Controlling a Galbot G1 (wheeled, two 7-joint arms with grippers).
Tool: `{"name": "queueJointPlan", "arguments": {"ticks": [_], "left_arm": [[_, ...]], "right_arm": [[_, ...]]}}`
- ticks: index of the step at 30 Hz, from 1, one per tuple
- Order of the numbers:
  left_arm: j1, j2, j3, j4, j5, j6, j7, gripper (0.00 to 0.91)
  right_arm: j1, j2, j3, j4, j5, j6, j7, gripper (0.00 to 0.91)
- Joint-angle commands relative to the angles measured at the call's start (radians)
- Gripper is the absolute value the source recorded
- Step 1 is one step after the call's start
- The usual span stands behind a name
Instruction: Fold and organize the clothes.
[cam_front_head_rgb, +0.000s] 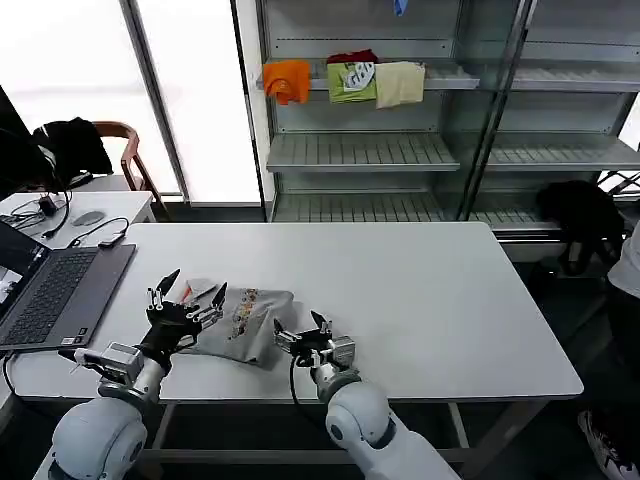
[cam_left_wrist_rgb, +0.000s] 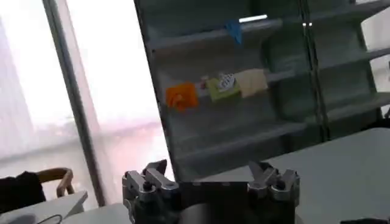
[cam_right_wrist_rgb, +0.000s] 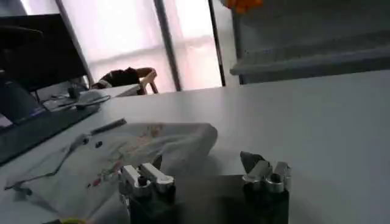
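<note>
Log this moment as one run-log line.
phase: pre-grasp | left tool: open, over shirt's left edge | right tool: open, at shirt's right edge | shirt: folded, near table front edge

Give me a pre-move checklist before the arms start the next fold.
1. Shirt on the table, near the front edge: ok.
2. Shirt lying flat: ok, it lies folded and mostly flat.
3. Left gripper open, over the shirt's left end: ok.
4. Right gripper open, at the shirt's right edge: ok.
5. Either gripper already touching cloth: left no, it is clear of it; right, cannot tell.
6. Laptop left of the shirt, apart from it: ok, but close to the left arm.
</note>
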Motion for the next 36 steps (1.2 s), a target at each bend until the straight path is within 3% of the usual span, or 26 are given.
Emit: {"name": "queueJointPlan", "arguments": {"ticks": [1, 2, 3, 4, 5, 7, 8, 12, 14, 17, 27, 36], "left_arm": [[0.027, -0.012, -0.037, -0.004, -0.020, -0.006, 0.032, 0.907], [0.027, -0.012, -0.036, -0.006, -0.018, -0.006, 0.034, 0.907], [0.028, -0.012, -0.035, -0.006, -0.017, -0.006, 0.037, 0.907], [0.028, -0.012, -0.034, -0.005, -0.015, -0.006, 0.038, 0.907], [0.027, -0.013, -0.034, -0.002, -0.016, -0.007, 0.038, 0.907], [0.027, -0.014, -0.034, 0.003, -0.017, -0.007, 0.038, 0.907], [0.027, -0.014, -0.034, 0.005, -0.017, -0.008, 0.038, 0.907], [0.027, -0.015, -0.033, 0.007, -0.017, -0.008, 0.038, 0.907], [0.026, -0.015, -0.032, 0.007, -0.017, -0.007, 0.038, 0.907], [0.026, -0.018, -0.029, 0.007, -0.016, -0.006, 0.038, 0.907], [0.029, -0.020, -0.026, 0.002, -0.015, -0.005, 0.037, 0.907], [0.027, -0.023, -0.015, -0.001, -0.015, -0.005, 0.037, 0.907]], "right_arm": [[0.045, 0.051, -0.072, -0.062, 0.009, -0.033, 0.014, 0.907], [0.044, 0.051, -0.072, -0.063, 0.008, -0.032, 0.013, 0.907], [0.043, 0.051, -0.072, -0.065, 0.009, -0.032, 0.013, 0.725], [0.042, 0.050, -0.071, -0.066, 0.009, -0.032, 0.014, 0.645], [0.040, 0.050, -0.071, -0.068, 0.009, -0.031, 0.014, 0.504], [0.035, 0.049, -0.069, -0.070, 0.009, -0.025, 0.013, 0.363], [0.032, 0.049, -0.068, -0.070, 0.009, -0.023, 0.013, 0.202], [0.024, 0.044, -0.068, -0.064, 0.008, -0.021, 0.013, 0.141], [0.024, 0.042, -0.067, -0.062, 0.008, -0.018, 0.014, 0.040], [0.027, 0.042, -0.063, -0.066, 0.008, -0.017, 0.014, 0.000], [0.028, 0.003, -0.027, -0.009, 0.009, -0.006, 0.021, 0.000], [-0.027, -0.128, 0.125, 0.022, 0.032, 0.023, -0.003, 0.000]]}}
